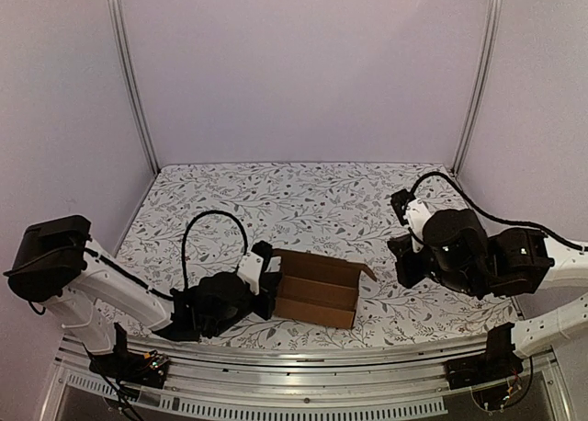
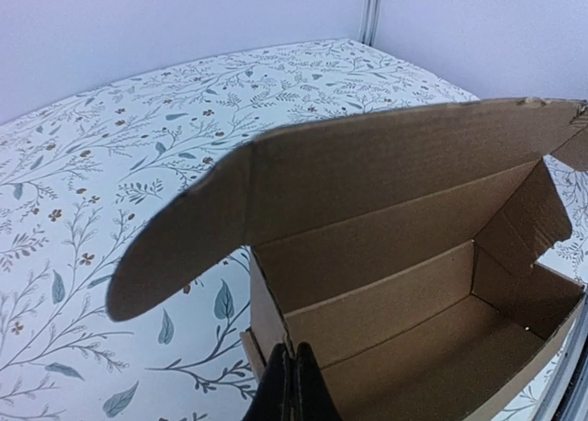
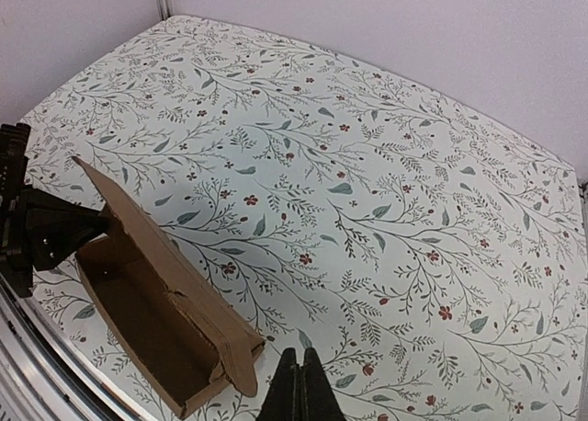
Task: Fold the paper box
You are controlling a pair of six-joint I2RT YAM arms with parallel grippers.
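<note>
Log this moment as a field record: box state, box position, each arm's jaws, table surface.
box: paper box, brown cardboard, partly folded, walls up, top open, long flap raised
box position: on the table, near its front edge, between the arms
left gripper: jaws shut, at the box's left end; whether it pinches cardboard cannot be told
right gripper: jaws shut, holding nothing, off to the box's right, apart from it
table surface: pale cover printed with leaves and flowers
</note>
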